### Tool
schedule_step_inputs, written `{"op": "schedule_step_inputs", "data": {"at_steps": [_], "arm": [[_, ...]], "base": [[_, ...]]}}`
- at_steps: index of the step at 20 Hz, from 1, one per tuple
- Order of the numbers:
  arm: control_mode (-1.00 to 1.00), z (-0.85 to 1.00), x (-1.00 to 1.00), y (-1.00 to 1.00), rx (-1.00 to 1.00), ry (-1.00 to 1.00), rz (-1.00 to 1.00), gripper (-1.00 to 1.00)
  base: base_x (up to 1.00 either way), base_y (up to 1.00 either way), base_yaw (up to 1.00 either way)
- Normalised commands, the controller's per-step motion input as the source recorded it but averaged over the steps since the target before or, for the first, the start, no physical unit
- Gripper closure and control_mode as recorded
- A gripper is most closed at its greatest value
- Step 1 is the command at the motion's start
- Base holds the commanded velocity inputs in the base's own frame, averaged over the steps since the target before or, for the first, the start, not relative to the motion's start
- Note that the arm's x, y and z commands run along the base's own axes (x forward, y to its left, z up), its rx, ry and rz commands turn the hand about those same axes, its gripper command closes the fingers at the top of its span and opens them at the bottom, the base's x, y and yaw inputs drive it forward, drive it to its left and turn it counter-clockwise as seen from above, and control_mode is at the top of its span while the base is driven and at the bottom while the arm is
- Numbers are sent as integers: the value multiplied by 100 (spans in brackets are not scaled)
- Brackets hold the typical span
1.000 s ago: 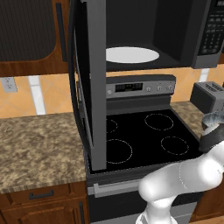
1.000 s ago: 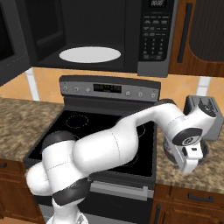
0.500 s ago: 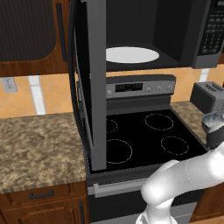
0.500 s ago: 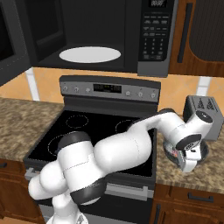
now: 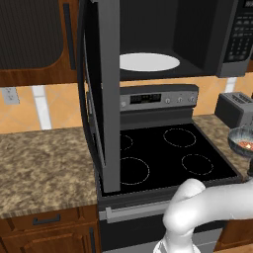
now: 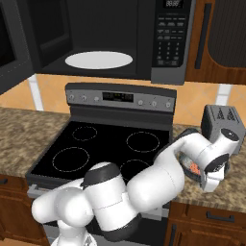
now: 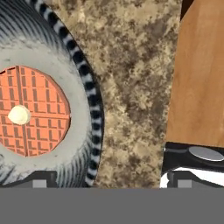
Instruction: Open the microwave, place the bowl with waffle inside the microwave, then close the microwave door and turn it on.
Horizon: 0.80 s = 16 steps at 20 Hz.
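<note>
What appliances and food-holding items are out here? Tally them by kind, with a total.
Microwave: 1
Stove: 1
Toaster: 1
Bowl with waffle: 1
Total: 4

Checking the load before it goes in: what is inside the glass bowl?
In the bowl lies one round orange-brown waffle with a small pale dab on top. The bowl's left part is cut off by the hand view's edge, so anything there is unseen.

Home kitchen, it seems: stove (image 5: 168, 153), microwave (image 6: 115, 38), wooden cabinets (image 5: 34, 44).
</note>
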Motion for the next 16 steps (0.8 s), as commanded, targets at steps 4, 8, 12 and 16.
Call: {"op": "schedule_step_inputs", "data": {"at_steps": [4, 8, 12, 16], "arm": [[-100, -30, 19, 0, -2, 0, -4, -100], [-100, -17, 29, 0, 0, 0, -2, -100], [-100, -25, 12, 0, 0, 0, 0, -100], [-100, -24, 4, 0, 0, 0, 0, -100]], "base": [[0, 0, 0], [0, 0, 0], [0, 0, 0], [0, 0, 0]]}}
